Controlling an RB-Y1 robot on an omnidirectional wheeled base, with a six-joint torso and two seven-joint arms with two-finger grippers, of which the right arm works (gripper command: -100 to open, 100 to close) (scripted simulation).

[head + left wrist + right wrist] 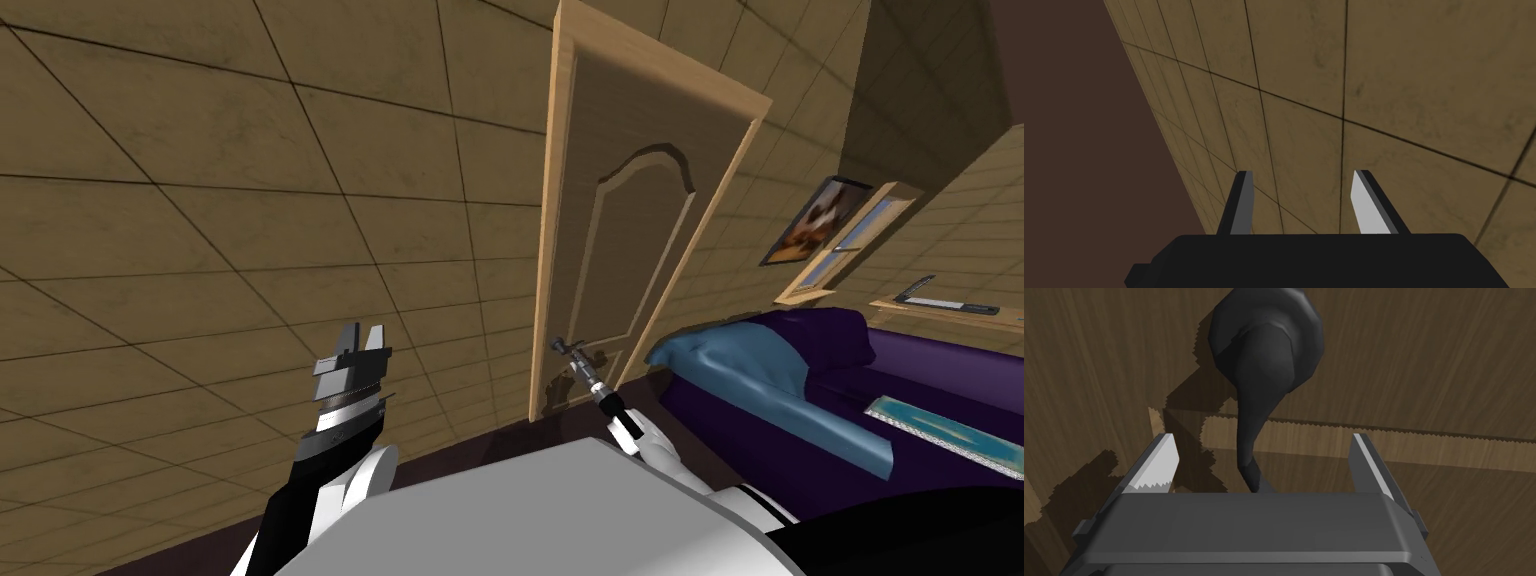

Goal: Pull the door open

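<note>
Head view: a tan tiled wall (200, 230) takes the left half of the frame. The brown door (640, 220) stands at upper centre in its pale wood frame, and its leaf sits flush in that frame as far as I can tell. A purple sofa (930, 390) with a blue blanket (760, 380) lies along the right edge.

Low and left of centre, the left gripper (363, 332) is raised before the wall, its fingers spread with nothing between them. Just below the middle of the frame, the right gripper (578, 362) is up at the door's dark lever handle (1259, 363).

Right wrist view: that gripper's fingers stand wide apart on either side of the lever, which runs between them toward the gripper body, and neither finger touches it.

Judging from this, the reach is done. Closing on the lever, turning it and pulling the door are all left to do.
</note>
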